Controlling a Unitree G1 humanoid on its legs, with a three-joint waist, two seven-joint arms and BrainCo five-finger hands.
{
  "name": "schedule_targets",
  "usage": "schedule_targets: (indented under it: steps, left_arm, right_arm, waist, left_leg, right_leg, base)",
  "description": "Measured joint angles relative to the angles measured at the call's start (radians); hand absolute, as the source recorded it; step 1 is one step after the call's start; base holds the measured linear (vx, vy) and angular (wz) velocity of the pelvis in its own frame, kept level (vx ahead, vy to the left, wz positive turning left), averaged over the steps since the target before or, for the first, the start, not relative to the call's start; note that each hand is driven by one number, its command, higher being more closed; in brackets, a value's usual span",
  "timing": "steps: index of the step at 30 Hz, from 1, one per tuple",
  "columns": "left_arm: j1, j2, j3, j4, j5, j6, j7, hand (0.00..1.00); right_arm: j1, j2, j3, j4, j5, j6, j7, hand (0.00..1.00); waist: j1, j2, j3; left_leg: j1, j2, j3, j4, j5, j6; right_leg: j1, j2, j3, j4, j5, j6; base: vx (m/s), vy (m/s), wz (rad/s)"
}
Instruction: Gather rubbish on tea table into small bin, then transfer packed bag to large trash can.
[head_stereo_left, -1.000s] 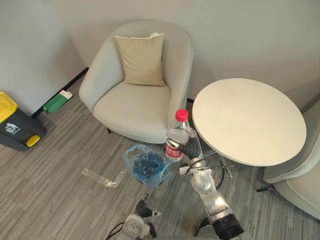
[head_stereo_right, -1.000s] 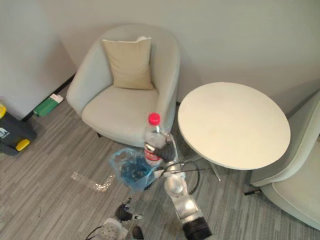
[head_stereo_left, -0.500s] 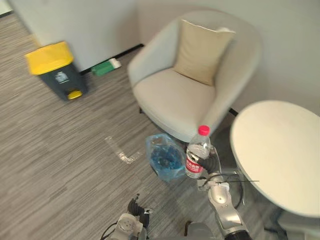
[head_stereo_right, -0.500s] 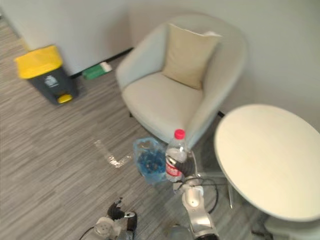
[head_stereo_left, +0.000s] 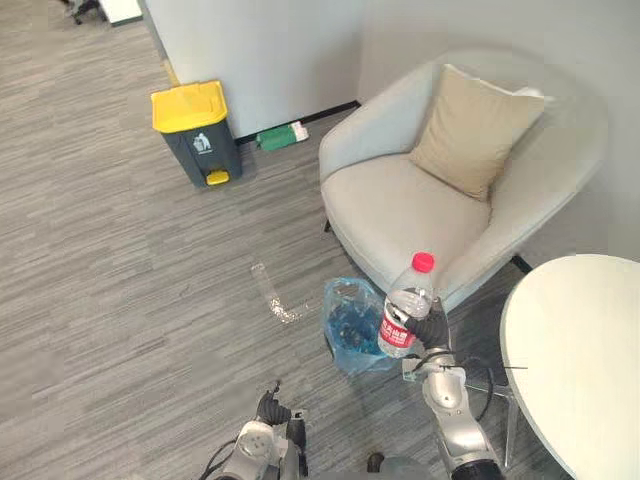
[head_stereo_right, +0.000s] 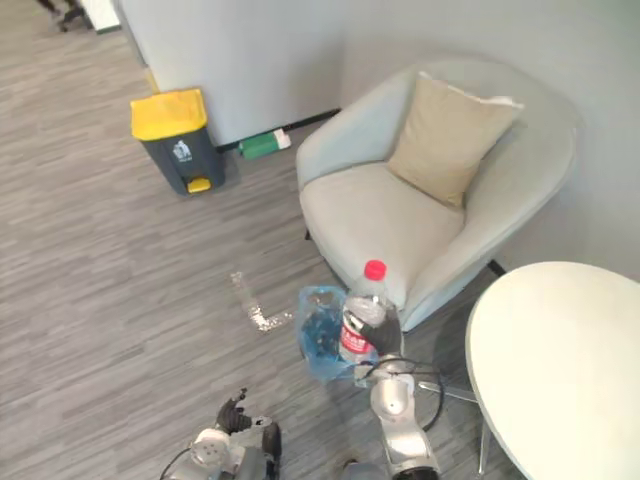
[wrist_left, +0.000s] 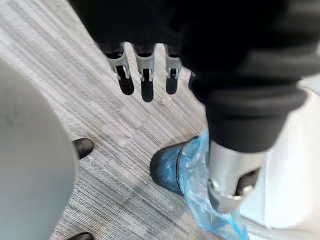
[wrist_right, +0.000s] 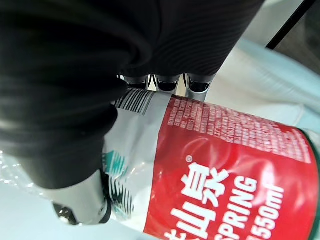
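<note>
Right hand (head_stereo_left: 433, 331) clasped round bottle (head_stereo_left: 405, 308), kept upright just beside the blue-bagged bin (head_stereo_left: 348, 325) by the chair (head_stereo_left: 430, 200), probably lined up for dropping in; left hand (wrist_left: 145, 82) hangs low over the floor, fingers slack, holding nothing.

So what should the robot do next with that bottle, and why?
Probably slide the right hand a little to its left, so the bottle hangs over the small bin, then let go. Its fingers are curled round the upright bottle, which seems to sit beside the blue-bagged bin's opening rather than squarely above it.
</note>
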Motion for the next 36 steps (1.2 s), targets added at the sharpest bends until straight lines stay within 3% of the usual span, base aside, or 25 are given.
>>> schedule_targets:
  steps: [4,9,14,16,18,20,23,26,36]
  left_arm:
    - [0.002,0.007,0.000,0.009,0.002,0.003,0.000,0.00]
    - [0.016,0.014,0.003,0.007,0.011,0.003,0.000,0.00]
    - [0.021,0.016,0.014,0.006,0.010,0.001,0.000,0.00]
    - [0.015,0.022,0.027,-0.008,0.007,-0.001,0.002,0.00]
    - [-0.015,0.029,0.043,-0.025,-0.005,-0.007,0.009,0.00]
    - [-0.062,0.047,0.058,-0.052,-0.044,-0.015,0.024,0.00]
    - [-0.113,0.050,0.077,-0.084,-0.092,-0.023,0.048,0.00]
    - [-0.136,0.044,0.080,-0.133,-0.103,-0.039,0.063,0.00]
    - [-0.233,-0.024,0.084,-0.270,-0.122,-0.042,0.099,0.00]
  right_arm:
    - [0.006,0.000,0.007,0.014,-0.009,0.004,0.001,1.00]
    - [0.004,0.000,0.014,0.089,-0.010,0.021,0.007,1.00]
    - [-0.029,-0.008,0.037,0.183,-0.011,0.029,0.011,1.00]
    - [-0.091,-0.020,0.045,0.221,-0.011,0.031,0.006,1.00]
    - [-0.187,-0.048,0.045,0.235,-0.011,0.030,-0.011,1.00]
    - [-0.318,-0.091,0.042,0.237,-0.011,0.030,-0.043,1.00]
    - [-0.454,-0.146,0.032,0.270,-0.011,0.030,-0.088,1.00]
    - [-0.522,-0.180,-0.001,0.280,-0.011,0.035,-0.123,1.00]
    - [-0.821,-0.326,-0.025,0.259,-0.007,0.037,-0.188,1.00]
  waist:
    - [-0.003,-0.014,-0.007]
    - [-0.003,-0.033,-0.032]
    - [0.000,-0.033,-0.027]
    - [0.000,-0.031,-0.011]
    - [0.001,-0.015,0.046]
    - [0.004,0.000,0.127]
    - [0.011,0.021,0.195]
    - [0.036,0.023,0.223]
    - [0.062,0.031,0.253]
  left_leg:
    - [0.042,-0.006,0.035,-0.083,0.042,0.006]
    - [0.047,-0.015,0.054,-0.083,0.040,0.008]
    - [0.038,-0.020,0.055,-0.080,0.042,0.013]
    - [-0.045,-0.016,0.050,-0.007,0.027,0.024]
    - [-0.171,0.000,0.032,0.121,-0.007,0.030]
    - [-0.328,0.008,0.013,0.254,-0.035,0.030]
    - [-0.485,0.007,-0.022,0.332,-0.044,0.025]
    - [-0.586,0.005,-0.033,0.361,-0.036,0.017]
    - [-0.884,-0.018,-0.091,0.431,0.013,0.019]
  right_leg:
    - [-0.023,-0.001,0.033,0.001,-0.007,0.009]
    - [-0.027,-0.008,0.050,-0.010,-0.004,0.015]
    - [-0.037,-0.010,0.053,-0.010,0.001,0.018]
    - [-0.102,-0.011,0.048,0.039,0.001,0.017]
    - [-0.206,-0.007,0.027,0.133,-0.003,0.012]
    - [-0.345,-0.011,0.000,0.253,-0.043,0.001]
    - [-0.497,-0.026,-0.041,0.367,-0.086,-0.001]
    - [-0.607,-0.048,-0.079,0.446,-0.118,-0.007]
    - [-0.897,-0.129,-0.218,0.621,-0.148,-0.041]
  base:
    - [-0.07,0.015,-0.32]
    - [-0.03,0.016,-0.12]
    - [-0.01,0.001,-0.02]
    - [-0.07,-0.024,0.12]
    - [-0.15,-0.038,0.19]
    - [-0.23,-0.030,0.27]
    - [-0.23,-0.020,0.39]
    - [-0.16,-0.028,0.31]
    - [-0.02,-0.037,0.29]
